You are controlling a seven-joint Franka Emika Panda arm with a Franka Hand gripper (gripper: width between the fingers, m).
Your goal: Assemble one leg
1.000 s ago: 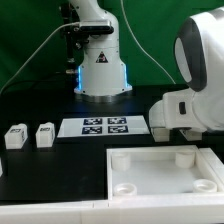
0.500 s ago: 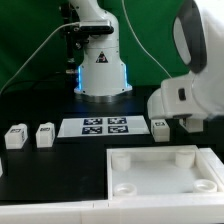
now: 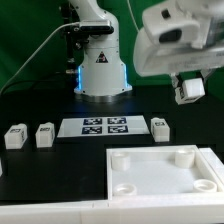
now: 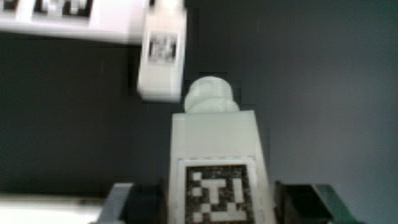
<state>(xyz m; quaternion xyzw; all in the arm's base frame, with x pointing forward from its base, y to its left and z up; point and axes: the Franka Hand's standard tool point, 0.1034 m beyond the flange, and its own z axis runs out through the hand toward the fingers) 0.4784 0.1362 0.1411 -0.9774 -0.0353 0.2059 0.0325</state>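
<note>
My gripper (image 3: pixel 187 82) is high over the table on the exterior view's right, shut on a small white leg (image 3: pixel 190 93). In the wrist view the held leg (image 4: pixel 217 140) stands between my fingers (image 4: pixel 125 203), its tag facing the camera and its round peg pointing away. My gripper (image 4: pixel 217 206) is closed on its sides. A second leg (image 3: pixel 160 127) lies on the black table below, beside the marker board (image 3: pixel 105 127); it also shows in the wrist view (image 4: pixel 160 58). Two more legs (image 3: pixel 14 137) (image 3: pixel 44 134) stand at the exterior view's left.
The large white tray-like part with round sockets (image 3: pixel 150 157) lies at the front right of the exterior view. The robot base (image 3: pixel 100 65) stands behind the marker board, which also shows in the wrist view (image 4: pixel 71 15). Cables run at the back left.
My arm has risen from table level at the exterior view's right, carrying one leg up with it. The leg beside the marker board has come into view.
</note>
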